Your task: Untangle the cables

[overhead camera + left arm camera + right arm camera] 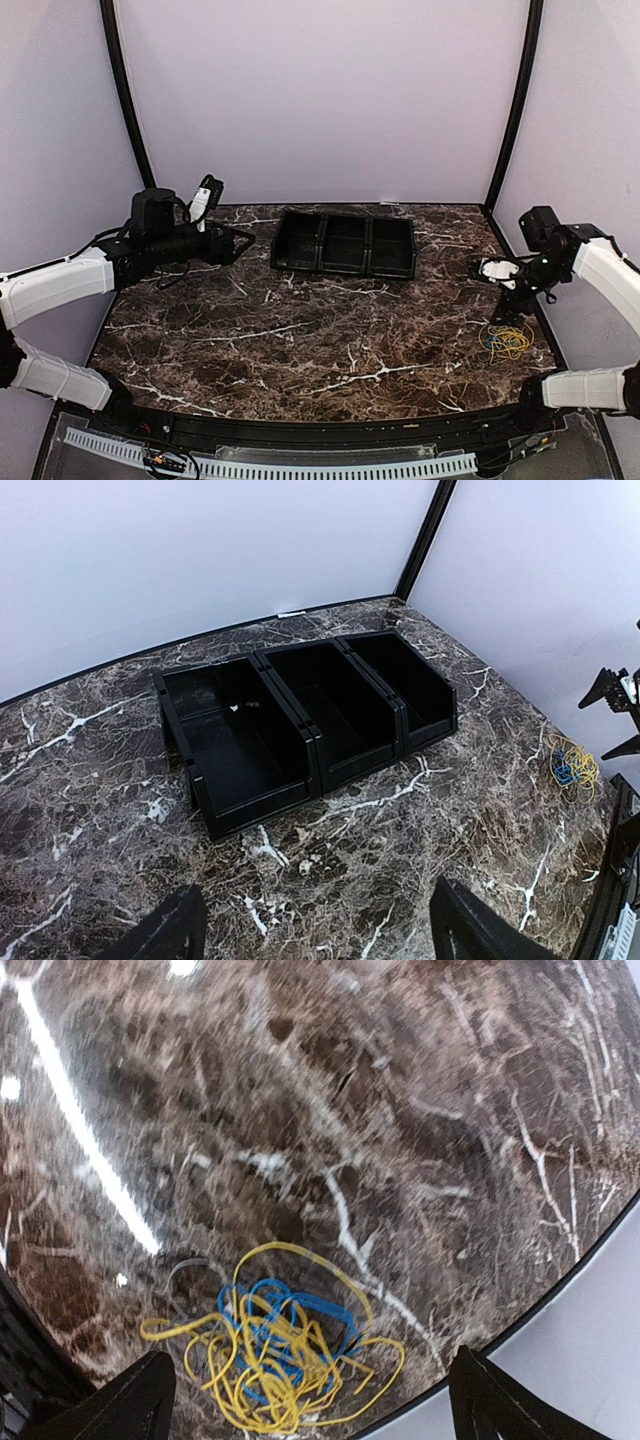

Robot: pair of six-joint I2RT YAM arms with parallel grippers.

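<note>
The cables (507,342) lie in one tangled heap of yellow, blue and a little grey wire on the marble table, close to its right edge. In the right wrist view the cables (275,1345) sit just ahead of my right gripper (315,1400), whose fingers stand wide apart with nothing between them. From above, the right gripper (490,290) hangs a little above and behind the heap, not touching it. My left gripper (240,245) is open over the far left of the table, far from the cables (572,768). The left gripper (320,935) holds nothing.
A black tray (343,270) with three compartments stands at the back middle of the table, its bins (320,750) showing nothing inside. The table's straight right edge (560,1270) runs right beside the heap. Pale walls close in the back and sides.
</note>
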